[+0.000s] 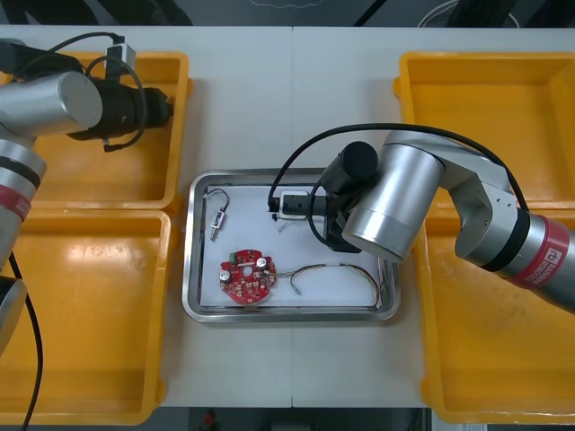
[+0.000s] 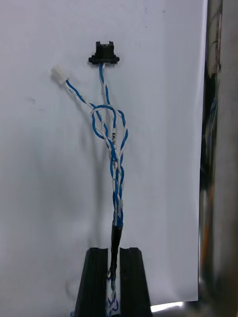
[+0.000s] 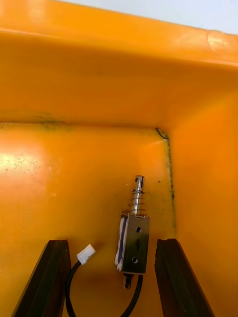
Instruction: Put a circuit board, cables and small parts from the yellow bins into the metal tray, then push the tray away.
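My right gripper [image 2: 114, 250] is opening around a twisted blue and white cable [image 2: 115, 148], which stretches out past the fingers over the white inside of the metal tray [image 1: 191, 269]. The cable ends in a black connector [image 2: 104, 53] and a white plug [image 2: 58, 76]. In the tray lie a round red circuit board [image 1: 245, 277], a red and yellow cable [image 1: 334, 271] and a small metal part [image 1: 217, 220] on a black cable. My left gripper [image 3: 111, 242] is open in the far left yellow bin [image 1: 175, 135], its fingers on either side of a small metal part [image 3: 135, 241] with a black cable.
That part lies close to the bin's corner wall [image 3: 198, 173]. The tray's shiny side wall [image 2: 218, 148] runs close beside the hanging cable. Two more yellow bins [image 1: 503, 99] stand on the right, and one [image 1: 90, 314] at the near left.
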Controlling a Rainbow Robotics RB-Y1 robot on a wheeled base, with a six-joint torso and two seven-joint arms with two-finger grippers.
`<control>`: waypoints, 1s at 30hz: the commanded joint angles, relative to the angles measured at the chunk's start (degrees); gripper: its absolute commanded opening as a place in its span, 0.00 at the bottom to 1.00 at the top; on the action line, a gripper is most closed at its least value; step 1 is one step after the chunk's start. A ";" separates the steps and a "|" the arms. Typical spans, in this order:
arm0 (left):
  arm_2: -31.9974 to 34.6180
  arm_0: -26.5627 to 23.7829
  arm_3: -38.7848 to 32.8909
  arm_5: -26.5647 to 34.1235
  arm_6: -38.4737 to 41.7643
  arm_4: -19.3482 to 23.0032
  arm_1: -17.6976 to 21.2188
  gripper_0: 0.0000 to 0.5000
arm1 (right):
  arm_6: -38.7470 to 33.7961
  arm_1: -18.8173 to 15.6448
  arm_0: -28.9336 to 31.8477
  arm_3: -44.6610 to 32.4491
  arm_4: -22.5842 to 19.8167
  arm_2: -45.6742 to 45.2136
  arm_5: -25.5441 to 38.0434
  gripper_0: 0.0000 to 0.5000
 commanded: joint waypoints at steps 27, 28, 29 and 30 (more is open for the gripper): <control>-0.63 -0.55 0.20 -0.81 -1.67 0.99 -0.31 0.01 | 1.66 8.36 0.18 -7.66 -3.06 -21.12 29.36 1.00; -0.02 -0.55 0.20 -0.02 -1.67 1.17 -0.23 0.00 | 1.48 8.97 0.18 -8.28 -2.97 -22.27 29.36 1.00; 0.95 -0.55 0.20 0.86 -1.67 1.87 -0.23 0.00 | 1.22 9.68 0.18 -9.07 -2.71 -23.50 29.36 1.00; 1.48 -0.55 0.20 1.30 -1.85 2.31 -0.31 0.00 | 1.13 10.03 0.18 -9.59 -2.45 -24.20 29.36 1.00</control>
